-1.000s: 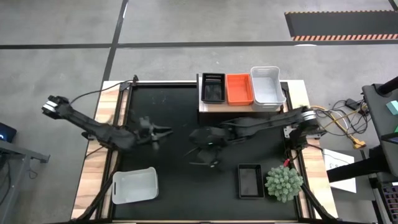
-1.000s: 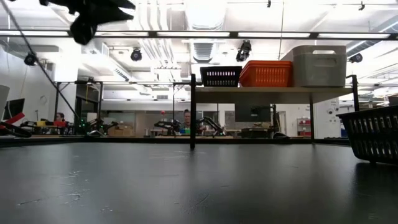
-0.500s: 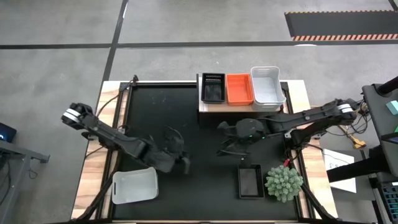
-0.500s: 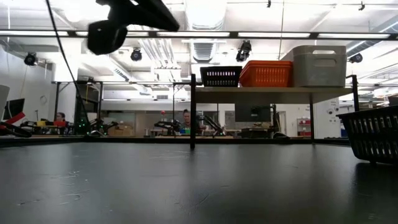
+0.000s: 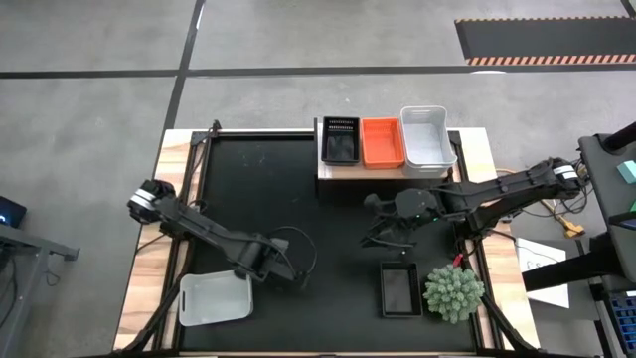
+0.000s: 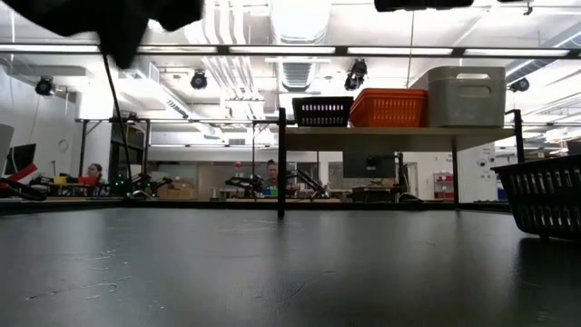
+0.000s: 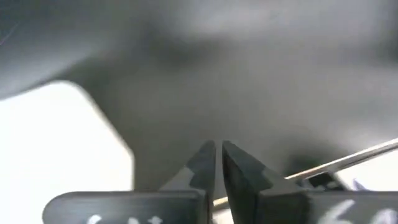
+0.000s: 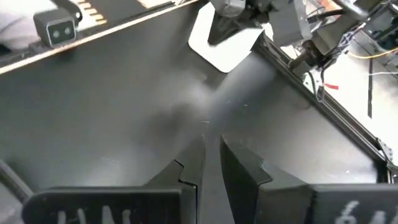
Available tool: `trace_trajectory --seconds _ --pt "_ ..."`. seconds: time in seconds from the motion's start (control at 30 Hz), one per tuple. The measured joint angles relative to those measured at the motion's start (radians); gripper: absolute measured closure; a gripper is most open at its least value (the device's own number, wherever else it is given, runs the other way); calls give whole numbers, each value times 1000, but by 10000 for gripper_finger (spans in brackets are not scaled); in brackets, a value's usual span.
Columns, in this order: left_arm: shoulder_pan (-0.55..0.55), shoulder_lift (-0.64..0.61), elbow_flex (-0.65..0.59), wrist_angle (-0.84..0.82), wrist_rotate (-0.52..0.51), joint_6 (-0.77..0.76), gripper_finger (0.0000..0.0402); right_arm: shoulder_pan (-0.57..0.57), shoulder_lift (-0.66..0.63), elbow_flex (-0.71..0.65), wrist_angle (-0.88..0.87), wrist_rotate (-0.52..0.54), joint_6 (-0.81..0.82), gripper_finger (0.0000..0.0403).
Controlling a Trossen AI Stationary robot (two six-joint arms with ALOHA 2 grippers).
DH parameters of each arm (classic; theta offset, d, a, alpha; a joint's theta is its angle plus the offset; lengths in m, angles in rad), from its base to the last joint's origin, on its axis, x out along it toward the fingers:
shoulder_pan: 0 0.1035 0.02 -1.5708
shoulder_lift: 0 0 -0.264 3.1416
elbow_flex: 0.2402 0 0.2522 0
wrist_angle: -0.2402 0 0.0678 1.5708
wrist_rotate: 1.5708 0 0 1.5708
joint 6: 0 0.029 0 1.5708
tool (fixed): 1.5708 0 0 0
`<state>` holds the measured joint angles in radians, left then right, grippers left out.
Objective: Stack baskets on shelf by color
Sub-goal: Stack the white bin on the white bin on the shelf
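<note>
Since the earlier frame the left hand had swung down the bench, clenched and empty, beside the loose white basket, its long axis across; right hand, nearly clenched, nearer the black basket.

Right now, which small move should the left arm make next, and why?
Probably open the left gripper jaws, then ease toward the white basket. The jaws are shut on nothing, and that basket sits loose on the mat beside it, while another white basket is already on the shelf.
</note>
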<state>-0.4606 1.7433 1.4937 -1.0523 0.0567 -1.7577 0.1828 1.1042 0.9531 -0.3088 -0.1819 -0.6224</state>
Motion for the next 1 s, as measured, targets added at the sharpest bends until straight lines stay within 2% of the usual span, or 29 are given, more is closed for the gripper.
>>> trace_trajectory --seconds 0.3,0.63,0.83,1.0 --pt "-27 -22 -33 -186 207 -107 326 0 -24 -10 -1 0 -6 360" --pt "-66 19 -50 -204 196 -105 221 0 -23 -10 0 0 -8 360" --pt "-65 54 -89 -174 196 -65 221 0 -23 -11 0 0 -7 360" --pt "-64 83 -98 -144 192 33 260 0 -23 -11 0 0 -6 360"
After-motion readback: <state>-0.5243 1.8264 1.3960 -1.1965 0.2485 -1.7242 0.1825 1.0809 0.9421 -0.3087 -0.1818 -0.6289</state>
